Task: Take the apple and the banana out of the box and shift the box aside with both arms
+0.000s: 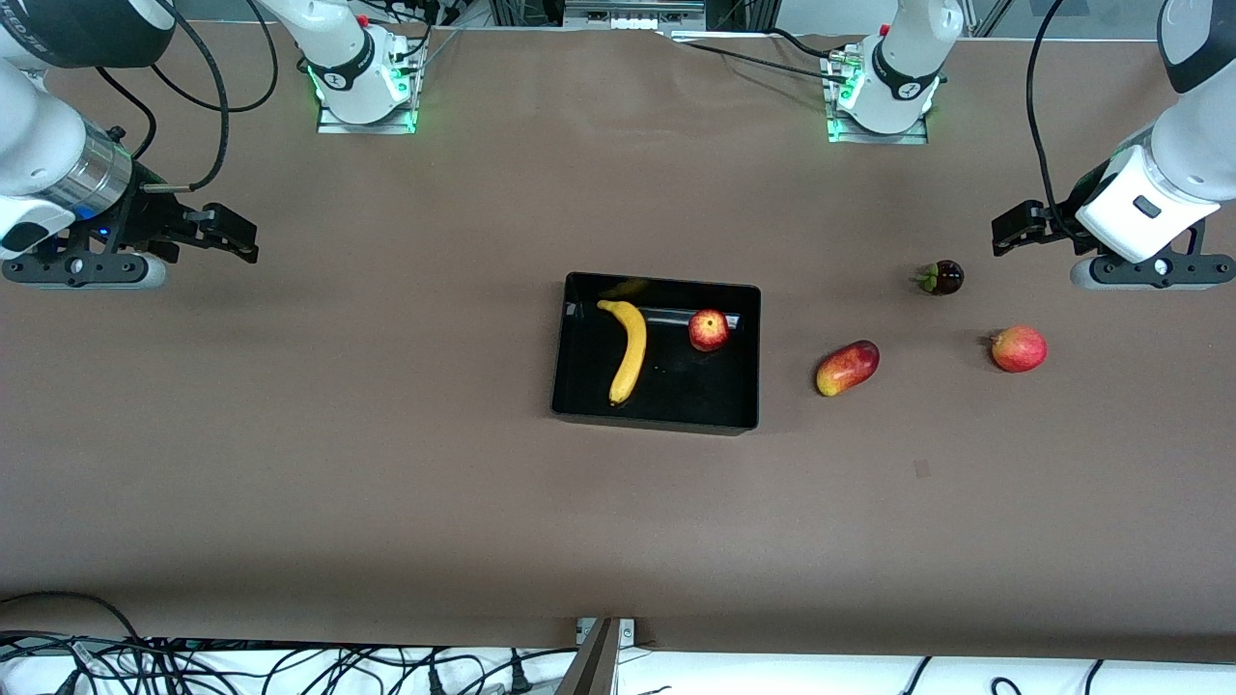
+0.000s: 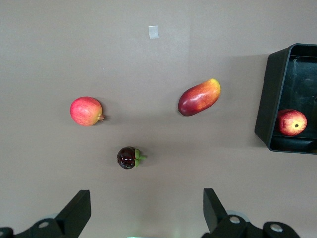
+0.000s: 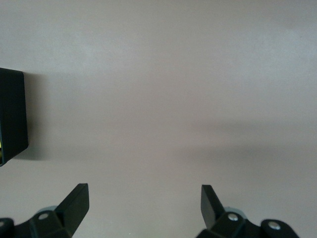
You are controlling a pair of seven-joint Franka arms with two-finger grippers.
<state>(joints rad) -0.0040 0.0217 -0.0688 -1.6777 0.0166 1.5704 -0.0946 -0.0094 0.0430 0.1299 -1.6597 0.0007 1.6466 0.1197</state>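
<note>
The black tray (image 1: 657, 422) sits at the middle of the table. The yellow banana (image 1: 630, 349) and the small red apple (image 1: 709, 330) lie inside it, apart from each other. The left wrist view shows the tray's end (image 2: 271, 94) with the apple (image 2: 291, 122) in it. The right wrist view shows only a corner of the tray (image 3: 12, 114). My left gripper (image 1: 1012, 235) is open and empty over bare table at the left arm's end, and in the left wrist view (image 2: 146, 198) it holds nothing. My right gripper (image 1: 235, 237) is open and empty over bare table at the right arm's end, as its wrist view (image 3: 144, 193) also shows.
An oblong red-yellow mango (image 1: 847, 368) (image 2: 199, 97), a dark mangosteen (image 1: 940, 278) (image 2: 127, 157) and a round red fruit with a small crown (image 1: 1019, 348) (image 2: 86, 111) lie on the table between the tray and my left gripper. A small tape patch (image 1: 922, 469) marks the table.
</note>
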